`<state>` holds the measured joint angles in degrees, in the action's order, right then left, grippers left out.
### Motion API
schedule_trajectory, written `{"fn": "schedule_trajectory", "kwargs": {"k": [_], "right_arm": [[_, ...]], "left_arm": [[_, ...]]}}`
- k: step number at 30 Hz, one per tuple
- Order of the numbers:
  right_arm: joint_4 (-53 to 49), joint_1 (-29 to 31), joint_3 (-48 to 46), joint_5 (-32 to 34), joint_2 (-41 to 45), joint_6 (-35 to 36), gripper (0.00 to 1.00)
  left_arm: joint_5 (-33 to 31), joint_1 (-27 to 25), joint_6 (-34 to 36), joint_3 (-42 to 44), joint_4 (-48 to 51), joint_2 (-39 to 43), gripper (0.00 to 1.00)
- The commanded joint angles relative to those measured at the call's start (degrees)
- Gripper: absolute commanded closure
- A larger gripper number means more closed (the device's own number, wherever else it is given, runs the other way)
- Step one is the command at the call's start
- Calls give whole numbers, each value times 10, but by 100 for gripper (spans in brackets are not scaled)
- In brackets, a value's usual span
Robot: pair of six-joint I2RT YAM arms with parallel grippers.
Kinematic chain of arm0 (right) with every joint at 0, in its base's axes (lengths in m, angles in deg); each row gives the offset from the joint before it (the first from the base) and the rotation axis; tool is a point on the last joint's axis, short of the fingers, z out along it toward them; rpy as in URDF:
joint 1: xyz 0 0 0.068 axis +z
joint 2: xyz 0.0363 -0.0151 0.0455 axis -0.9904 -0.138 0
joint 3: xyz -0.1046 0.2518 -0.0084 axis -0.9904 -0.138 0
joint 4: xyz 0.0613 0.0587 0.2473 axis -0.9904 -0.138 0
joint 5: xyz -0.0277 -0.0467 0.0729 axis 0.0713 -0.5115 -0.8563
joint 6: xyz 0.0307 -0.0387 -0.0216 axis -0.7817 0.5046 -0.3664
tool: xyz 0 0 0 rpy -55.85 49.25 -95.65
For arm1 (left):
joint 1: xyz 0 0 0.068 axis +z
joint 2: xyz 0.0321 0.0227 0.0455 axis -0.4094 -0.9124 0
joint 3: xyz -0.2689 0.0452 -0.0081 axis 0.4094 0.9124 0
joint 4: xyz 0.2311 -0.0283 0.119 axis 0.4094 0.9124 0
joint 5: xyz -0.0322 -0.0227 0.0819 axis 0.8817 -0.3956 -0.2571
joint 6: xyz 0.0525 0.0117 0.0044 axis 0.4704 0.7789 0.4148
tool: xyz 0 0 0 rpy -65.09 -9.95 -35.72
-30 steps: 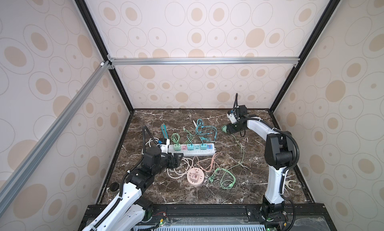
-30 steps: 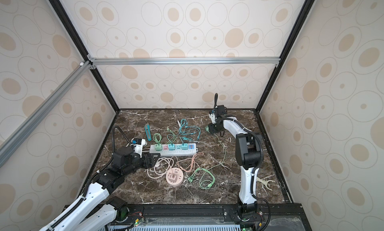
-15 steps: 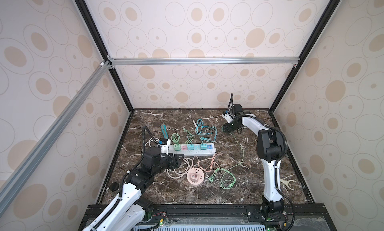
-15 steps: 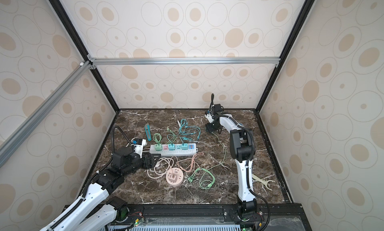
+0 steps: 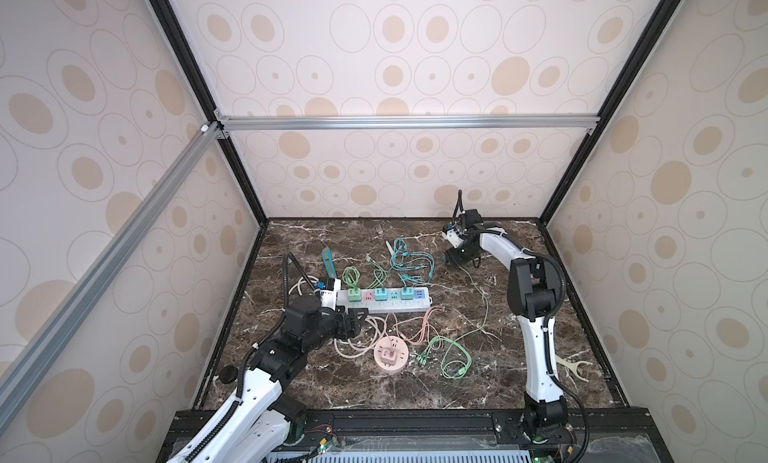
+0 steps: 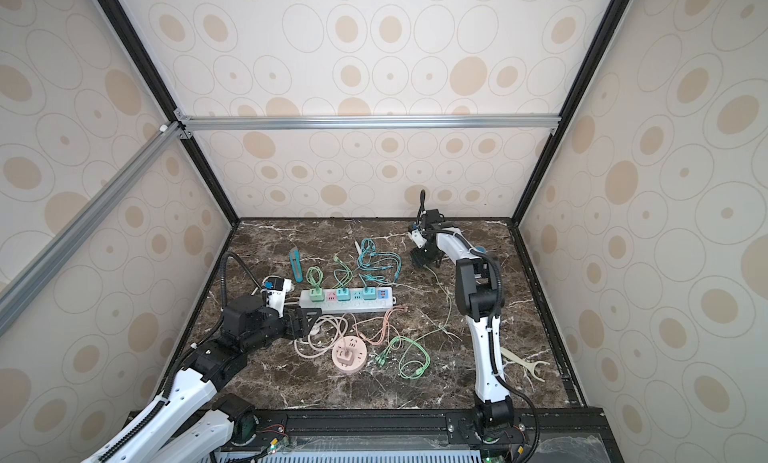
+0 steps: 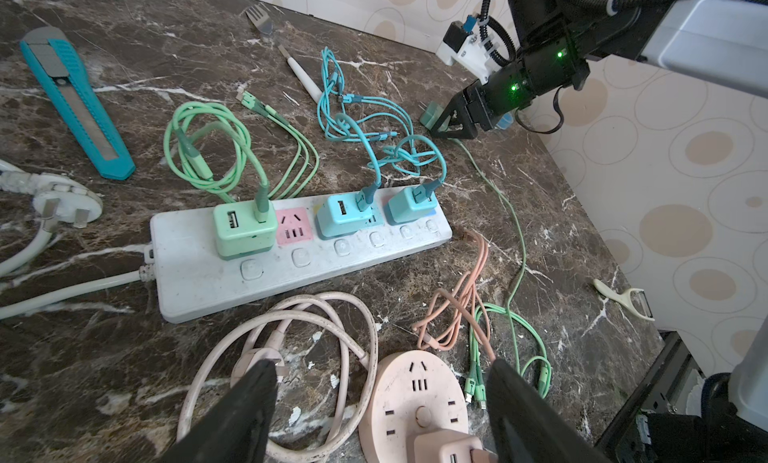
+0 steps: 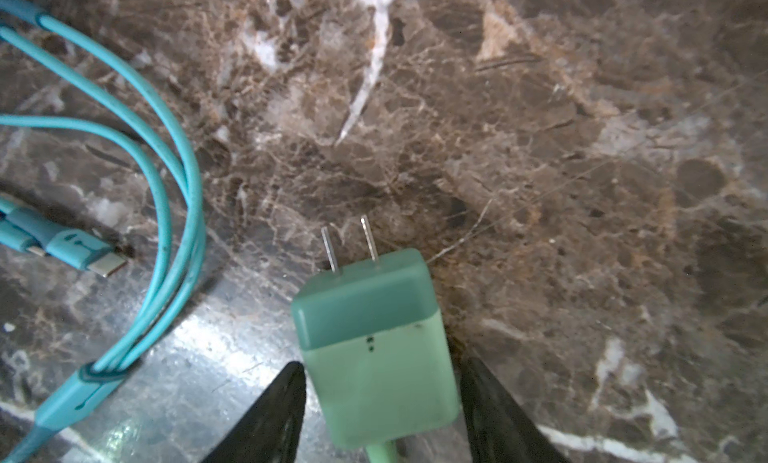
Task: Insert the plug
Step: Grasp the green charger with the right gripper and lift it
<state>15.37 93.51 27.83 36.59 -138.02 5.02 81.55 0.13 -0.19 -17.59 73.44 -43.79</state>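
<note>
A green plug [image 8: 370, 336] with two metal prongs lies on the marble at the back right, its green cable [image 5: 484, 303] trailing toward the front. My right gripper [image 8: 382, 365] straddles the plug's cable end, fingers close on both sides with thin gaps, open. In both top views the right gripper [image 5: 451, 257] [image 6: 417, 259] sits low on the table. From the left wrist view the plug [image 7: 432, 113] shows at its fingertips. The white power strip [image 5: 386, 301] [image 7: 291, 253] has one free pink socket [image 7: 294, 226]. My left gripper [image 7: 382, 369] [image 5: 353, 319] hovers open and empty in front of the strip.
A round pink socket [image 5: 390, 355] with a pink charger and coiled cord lies under the left gripper. Blue cables [image 5: 409, 261] and green cable coils [image 5: 453, 357] are spread around. A blue utility knife [image 5: 328, 263], a fork [image 7: 259, 18] and a peeler [image 5: 575, 367] lie nearby.
The right arm swung its elbow inward and its gripper shifted a little to the left at the back of the table. The left arm stayed still.
</note>
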Motion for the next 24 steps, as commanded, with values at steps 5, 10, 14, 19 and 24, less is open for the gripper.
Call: {"fn": "schedule_trajectory", "kwargs": {"k": [5, 10, 14, 19, 24], "right_arm": [[-1, -4, 10, -23, -15, 13, 41], [5, -4, 11, -26, -16, 13, 42], [10, -3, 3, -26, -10, 15, 51], [79, -4, -76, -28, 51, 17, 59], [174, -3, -192, -50, 153, 22, 65]], "left_arm": [[16, 4, 9, -22, -19, -15, 20], [19, 4, 3, -20, -28, -17, 20], [19, 4, -1, -17, -31, -15, 20], [28, 4, -9, -17, -42, -18, 20], [51, 4, -13, -22, -64, -35, 20]]}}
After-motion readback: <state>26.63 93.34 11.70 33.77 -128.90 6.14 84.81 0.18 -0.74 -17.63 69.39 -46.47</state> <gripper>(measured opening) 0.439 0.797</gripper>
